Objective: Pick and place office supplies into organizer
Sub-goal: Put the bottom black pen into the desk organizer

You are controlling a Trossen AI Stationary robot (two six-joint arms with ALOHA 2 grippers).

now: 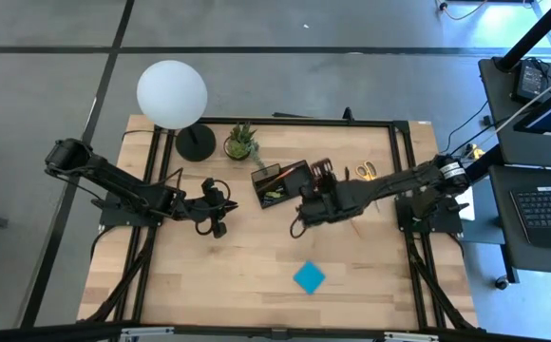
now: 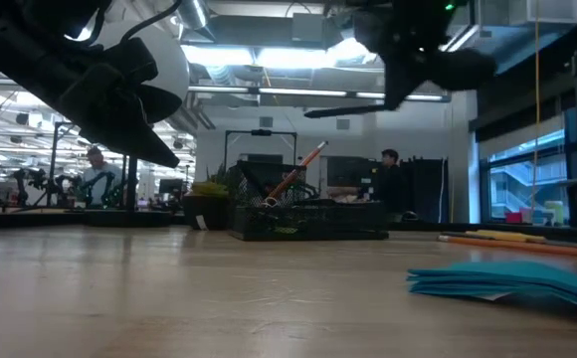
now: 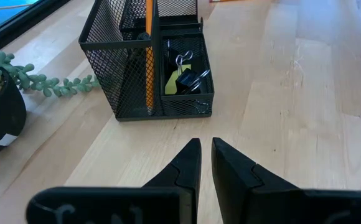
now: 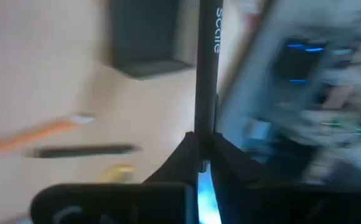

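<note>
Two claws: right claw (image 4: 204,155) grips pen (image 4: 205,74); left claw (image 3: 205,163) shut.

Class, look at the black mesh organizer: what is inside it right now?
In the organizer an orange pencil stands in the tall section; black clips and a small yellow block lie in the low one. Its rear compartments are hidden.
</note>
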